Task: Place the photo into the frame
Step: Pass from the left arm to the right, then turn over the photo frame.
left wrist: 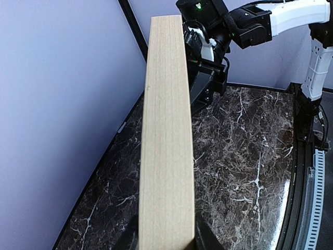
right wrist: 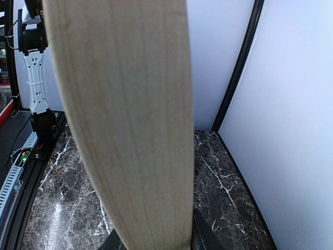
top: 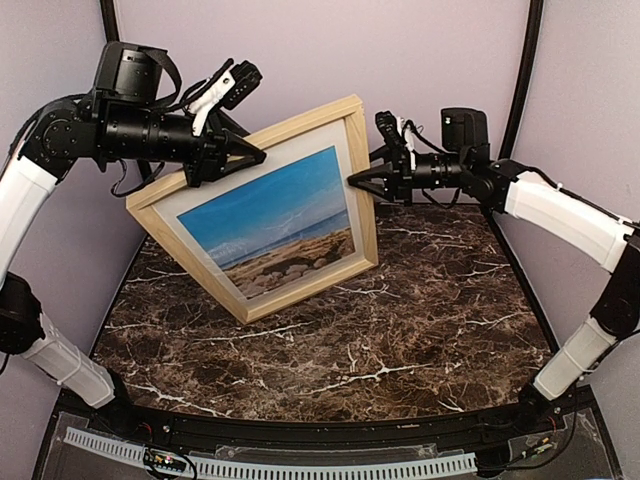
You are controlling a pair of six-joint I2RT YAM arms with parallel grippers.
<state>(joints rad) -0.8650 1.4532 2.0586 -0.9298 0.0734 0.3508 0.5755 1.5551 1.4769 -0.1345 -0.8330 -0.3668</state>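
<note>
Up close: wood rail of frame (right wrist: 130,130), pinched at side by right gripper (top: 356,182), at top rail by left gripper (top: 255,155). Held tilted over table (top: 420,340), w/ photo (top: 280,220) seated inside behind white mat (top: 180,215). Looks like last step, insertion done. Next: set upright, both arms synced, then unclamp.

- Your frame (left wrist: 166,156) is bare light wood, matt, with a fine straight grain.
- The photo (top: 280,215) looks like a smooth paper print.
- Your desk (top: 400,330) is dark marble-look, glossy and white-veined.
- The right arm's white shell (top: 560,215) looks like smooth plastic.
</note>
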